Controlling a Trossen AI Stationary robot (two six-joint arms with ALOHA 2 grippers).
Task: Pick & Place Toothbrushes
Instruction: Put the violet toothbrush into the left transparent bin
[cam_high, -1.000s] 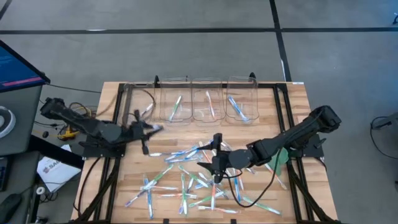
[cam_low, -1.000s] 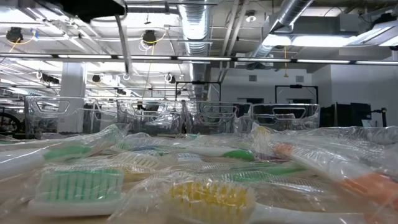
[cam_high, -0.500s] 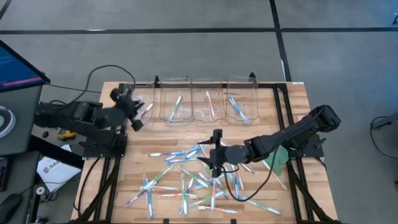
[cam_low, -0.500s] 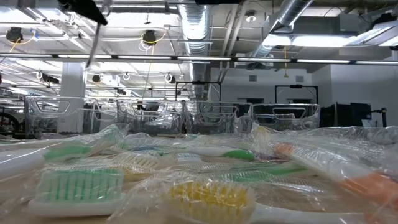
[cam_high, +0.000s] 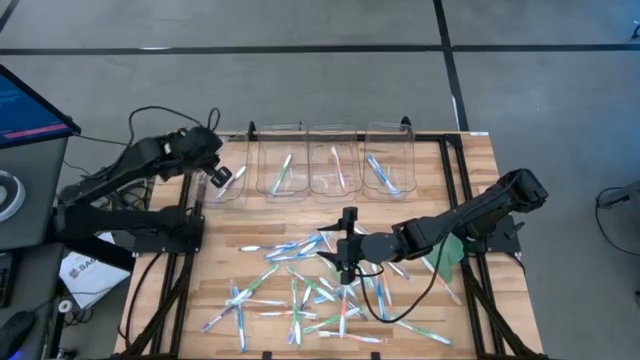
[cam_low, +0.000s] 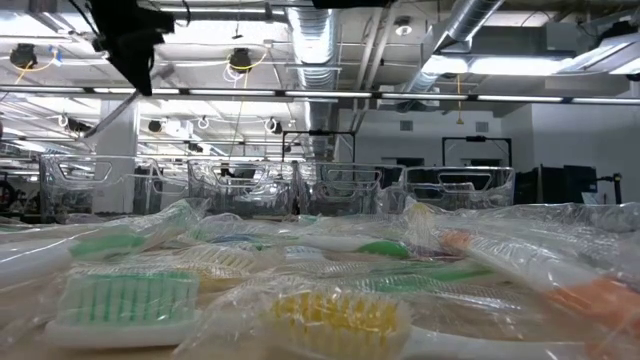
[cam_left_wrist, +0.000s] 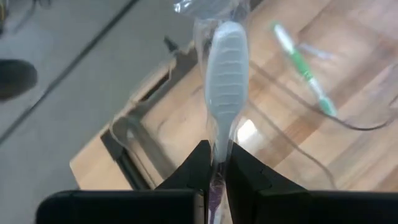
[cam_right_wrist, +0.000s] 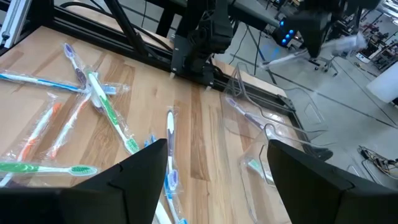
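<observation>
— Several toothbrushes (cam_high: 290, 290) already lie in the row of clear bins (cam_high: 335, 160) along the table's (cam_high: 470, 170) far edge; I count one or two in each of the three bins to the right, though the wrappers make an exact count hard.

— And what's left?

— Most of it, I'd judge. Dozens sit scattered on the wood, on the near side of the bins.

— What are the arms doing?

— Left gripper (cam_high: 217, 176) hangs over the leftmost bin (cam_high: 225, 165), fingers pinched tight on a wrapped toothbrush (cam_left_wrist: 226, 81), head pointing away from the claw. Right gripper (cam_high: 346, 262) hovers over the pile, well short of the bins, fingers spread, holding nothing.

— Anything in the way?

— A flat green piece (cam_high: 445, 255) lies by the right arm, near the bins' right end. A loose cable (cam_high: 400, 310) trails across the pile. The brushes overlap, so picking one cleanly may drag its neighbours.
</observation>
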